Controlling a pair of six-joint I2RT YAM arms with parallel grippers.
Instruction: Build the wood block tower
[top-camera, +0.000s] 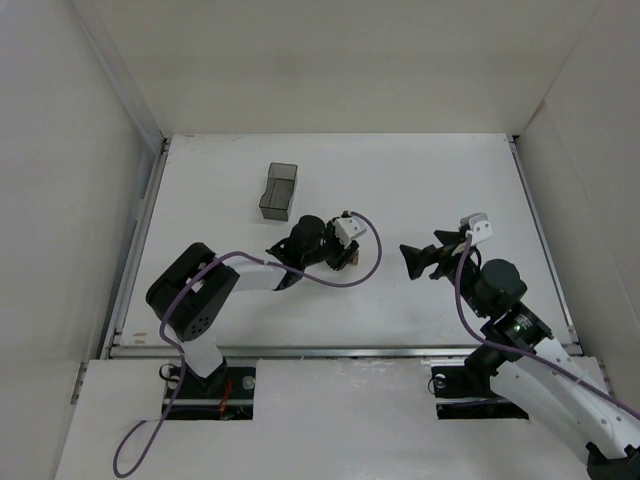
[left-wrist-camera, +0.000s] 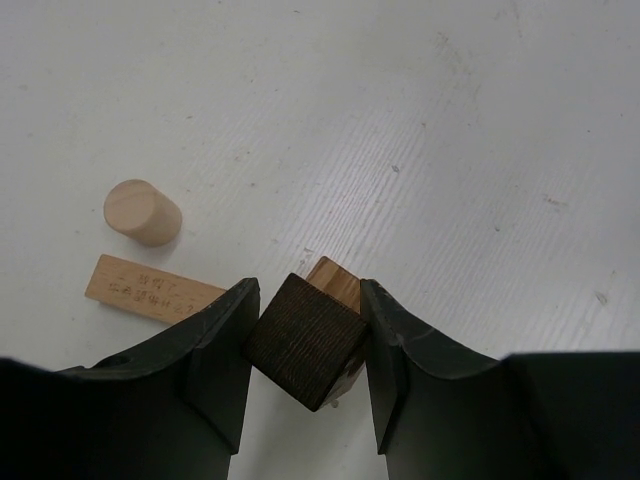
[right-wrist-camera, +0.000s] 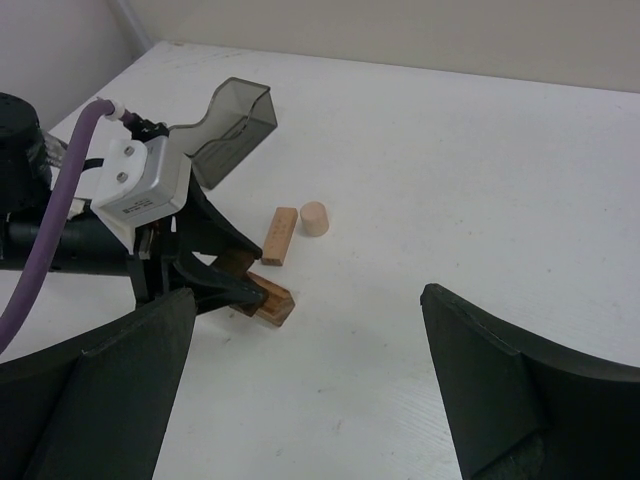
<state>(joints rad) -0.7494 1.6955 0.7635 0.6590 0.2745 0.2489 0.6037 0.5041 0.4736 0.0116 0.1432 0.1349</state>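
Spotter 1: Closest to the lens, your left claw (left-wrist-camera: 307, 290) is clenched on the dark block (left-wrist-camera: 305, 340). It grips it corner to corner, atop or just above a tan block (left-wrist-camera: 335, 280). That start of the tower (right-wrist-camera: 272, 303) stands near the grey bin (top-camera: 280, 190), on its arm-ward side. Your right claw (right-wrist-camera: 310, 330) hangs spread wide, holding nothing.

Spotter 2: Expect light, stiff, dry wood. It won't crush, but smooth faces may slide, and a stack this small should topple at a nudge. Take each piece across its flat sides, since a corner grip could let it twist. The plank (left-wrist-camera: 150, 288) and the round peg (left-wrist-camera: 142, 212) lie loose on the desk, also close to the bin.

Spotter 1: You have faint stamped marks on the plank and a label on the left wrist housing (right-wrist-camera: 140, 190). Neither is legible.
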